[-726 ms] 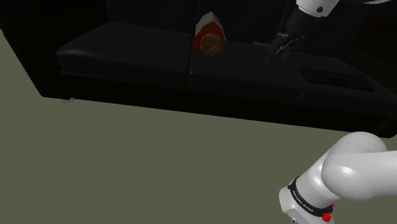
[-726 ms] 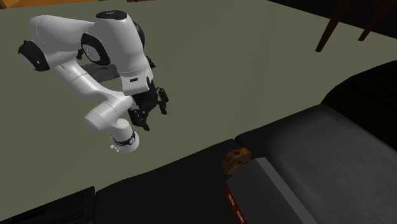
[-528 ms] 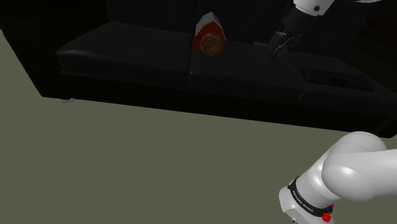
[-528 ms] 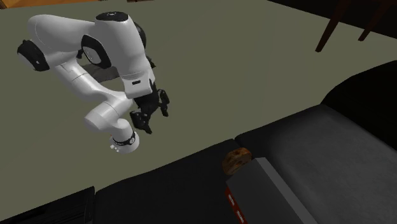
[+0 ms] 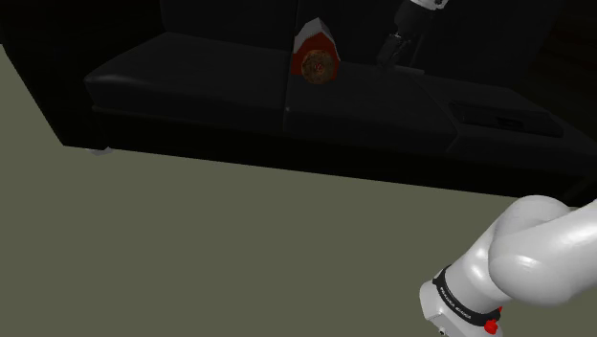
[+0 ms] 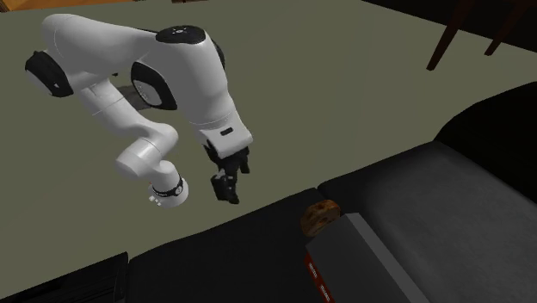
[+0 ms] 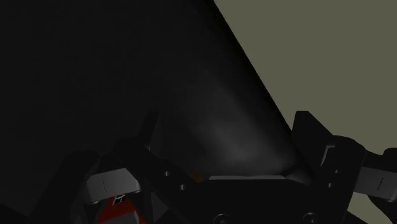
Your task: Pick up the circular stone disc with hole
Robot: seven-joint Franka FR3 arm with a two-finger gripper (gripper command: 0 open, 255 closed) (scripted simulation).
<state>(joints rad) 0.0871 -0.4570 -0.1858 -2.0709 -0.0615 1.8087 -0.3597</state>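
Shoulder view: disc (image 5: 317, 65), unreadable armband lettering (image 5: 455, 304)

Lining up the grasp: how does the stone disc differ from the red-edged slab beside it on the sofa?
The disc is round and mottled brown; the slab is rectangular, grey with a red edge. The disc is much smaller than the slab. Both sit close together on the black sofa, near the cushion seam.

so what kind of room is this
Probably a living room: a black sofa stands on an olive floor, with dark wooden furniture legs nearby.
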